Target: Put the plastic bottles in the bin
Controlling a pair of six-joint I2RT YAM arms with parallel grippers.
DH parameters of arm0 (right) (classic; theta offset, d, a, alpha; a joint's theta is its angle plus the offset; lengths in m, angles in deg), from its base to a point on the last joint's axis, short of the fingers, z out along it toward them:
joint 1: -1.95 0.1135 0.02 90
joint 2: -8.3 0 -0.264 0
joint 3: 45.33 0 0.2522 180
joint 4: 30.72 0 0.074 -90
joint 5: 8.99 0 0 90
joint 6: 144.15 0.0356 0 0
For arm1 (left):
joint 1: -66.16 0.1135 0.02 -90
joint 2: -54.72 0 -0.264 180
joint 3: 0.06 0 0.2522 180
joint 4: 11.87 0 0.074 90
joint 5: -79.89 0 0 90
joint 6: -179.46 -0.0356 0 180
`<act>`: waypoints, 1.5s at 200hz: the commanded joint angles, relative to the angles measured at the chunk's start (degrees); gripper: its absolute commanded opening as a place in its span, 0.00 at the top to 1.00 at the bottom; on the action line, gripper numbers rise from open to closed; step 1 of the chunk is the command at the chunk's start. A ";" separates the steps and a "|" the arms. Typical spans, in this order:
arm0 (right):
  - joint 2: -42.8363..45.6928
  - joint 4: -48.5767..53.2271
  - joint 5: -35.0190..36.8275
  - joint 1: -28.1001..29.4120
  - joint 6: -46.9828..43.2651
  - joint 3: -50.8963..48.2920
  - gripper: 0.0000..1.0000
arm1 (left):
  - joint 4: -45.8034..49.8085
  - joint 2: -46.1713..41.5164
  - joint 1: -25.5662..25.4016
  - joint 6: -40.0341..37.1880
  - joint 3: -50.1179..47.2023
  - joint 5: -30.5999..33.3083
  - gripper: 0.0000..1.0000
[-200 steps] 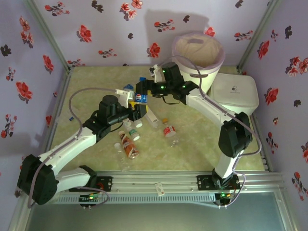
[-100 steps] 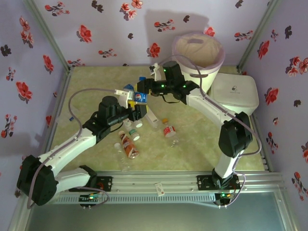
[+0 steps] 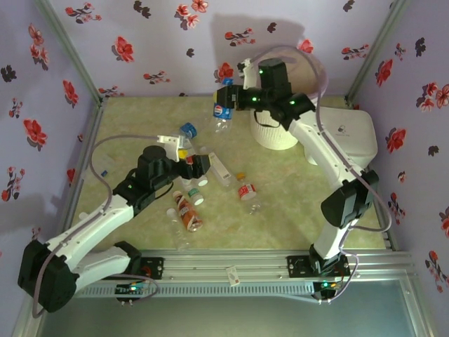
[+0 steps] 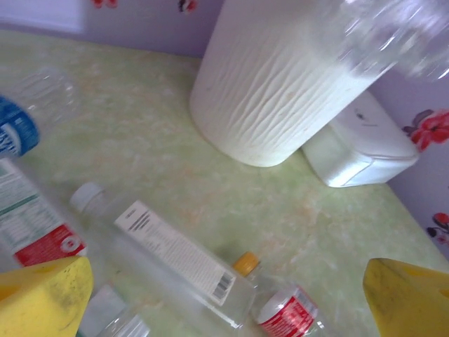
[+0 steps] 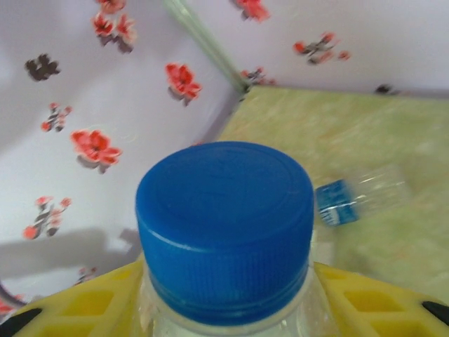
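My right gripper (image 3: 226,100) is shut on a clear plastic bottle (image 3: 222,114) with a blue label and hangs it in the air just left of the bin (image 3: 275,137). In the right wrist view its blue cap (image 5: 224,225) sits between the yellow fingers (image 5: 91,302). My left gripper (image 3: 198,166) stands open well above the table, holding nothing. Between its yellow fingertips (image 4: 42,295) lie a clear bottle with a white label (image 4: 168,260) and a red-labelled bottle with an orange cap (image 4: 280,309). The ribbed cream bin (image 4: 280,77) stands beyond them.
Several more bottles lie around the left gripper, among them a blue-labelled one (image 3: 188,130), an orange-brown one (image 3: 186,210) and a clear one (image 3: 179,230). A flat white box (image 3: 344,133) sits right of the bin. Flowered walls close in the table on three sides.
The left gripper opened, let go of the blue-labelled bottle and drew back slightly to the left. The right gripper closed on that bottle and carried it up and right toward the bin.
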 commanded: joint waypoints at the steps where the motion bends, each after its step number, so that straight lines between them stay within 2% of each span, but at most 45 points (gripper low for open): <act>1: 1.86 9.41 7.42 -1.70 -8.29 6.16 0.52 | 5.67 -1.88 0.52 2.23 -2.03 5.61 0.02; 52: -0.08 16.94 15.37 -8.39 -13.73 17.97 0.55 | 10.55 -2.70 2.28 5.23 -3.54 10.25 0.04; 111: -4.40 16.80 13.67 -20.00 -10.18 26.91 0.56 | 13.05 -4.23 2.43 5.06 -4.60 11.04 0.05; 139: -9.07 18.06 13.91 -23.54 -9.09 31.20 0.57 | 13.67 -5.41 2.46 5.57 -5.30 10.95 0.05; 175: -17.06 21.78 17.59 -23.81 -10.13 37.35 0.57 | 17.49 -8.24 2.53 5.55 -5.85 11.12 0.05; 225: -23.39 21.17 20.60 -23.72 -10.65 36.71 0.57 | 21.70 -14.11 2.93 6.01 -7.08 12.79 0.05; 300: -33.05 24.80 20.67 -23.74 -13.36 37.79 0.56 | 21.62 -13.22 3.20 6.80 -6.80 12.85 0.05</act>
